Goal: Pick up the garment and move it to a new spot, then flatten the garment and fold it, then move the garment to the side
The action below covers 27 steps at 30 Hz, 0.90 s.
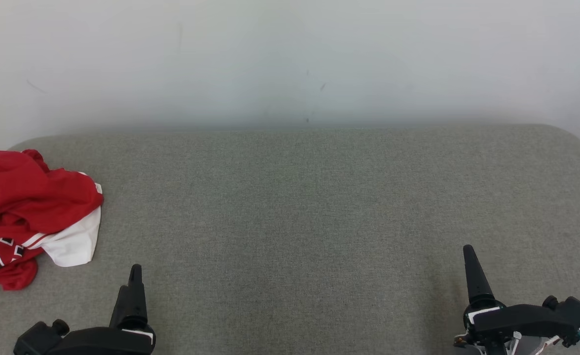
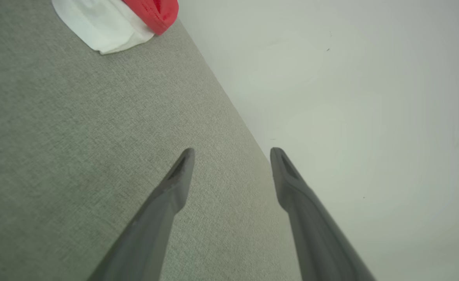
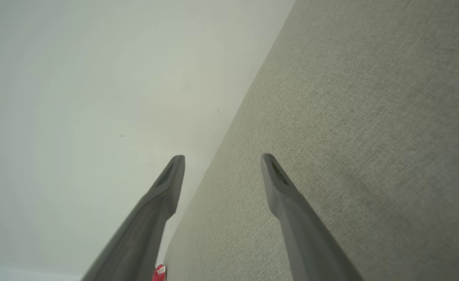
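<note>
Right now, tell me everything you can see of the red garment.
The garment is a soft red jersey-like cloth with a white panel, red-and-white stripe trim, and black-and-white lettering at its lower left. It lies crumpled in a loose heap, unfolded, at the far left of the grey fabric surface, and the frame edge cuts off part of it. The white part points toward the middle of the surface. It touches only that surface. The left gripper is open and well apart from it.
</note>
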Motion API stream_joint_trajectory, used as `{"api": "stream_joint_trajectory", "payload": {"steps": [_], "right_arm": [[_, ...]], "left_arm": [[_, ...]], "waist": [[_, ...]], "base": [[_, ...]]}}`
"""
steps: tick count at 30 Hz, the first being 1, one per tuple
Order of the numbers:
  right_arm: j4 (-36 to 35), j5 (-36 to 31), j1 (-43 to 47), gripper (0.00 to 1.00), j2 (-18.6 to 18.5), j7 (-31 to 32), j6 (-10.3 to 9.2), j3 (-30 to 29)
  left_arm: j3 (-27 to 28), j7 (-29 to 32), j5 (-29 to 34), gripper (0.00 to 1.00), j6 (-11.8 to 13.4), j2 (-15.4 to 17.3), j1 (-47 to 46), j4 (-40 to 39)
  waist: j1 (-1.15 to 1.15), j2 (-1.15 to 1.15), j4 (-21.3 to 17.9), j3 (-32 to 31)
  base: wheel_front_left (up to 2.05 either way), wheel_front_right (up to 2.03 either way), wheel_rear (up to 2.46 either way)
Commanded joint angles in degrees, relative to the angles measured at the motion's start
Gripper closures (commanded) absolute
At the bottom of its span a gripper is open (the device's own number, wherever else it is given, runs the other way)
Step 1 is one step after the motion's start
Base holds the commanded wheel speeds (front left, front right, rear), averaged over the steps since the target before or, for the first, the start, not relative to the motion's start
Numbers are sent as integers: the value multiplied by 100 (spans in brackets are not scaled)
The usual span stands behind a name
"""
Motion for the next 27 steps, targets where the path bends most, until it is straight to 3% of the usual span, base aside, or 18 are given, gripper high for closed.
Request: {"api": "stream_joint_trajectory", "payload": {"steps": [1, 13, 27], "right_arm": [[-47, -333, -125, 0, -24, -57, 28, 50], [169, -2092, -160, 0, -28, -170, 31, 81], [73, -3398, -110, 0, -31, -112, 35, 62]], "left_arm": [[-41, -61, 249, 0, 26, 35, 18, -118], [-242, -292, 1801, 0, 208, 48, 102, -129], [-481, -523, 3129, 0, 312, 190, 76, -51]], "waist": [[0, 0, 3, -2], [0, 0, 22, -21], [0, 0, 30, -24]], "base": [[0, 0, 0], [0, 0, 0], [0, 0, 0]]}}
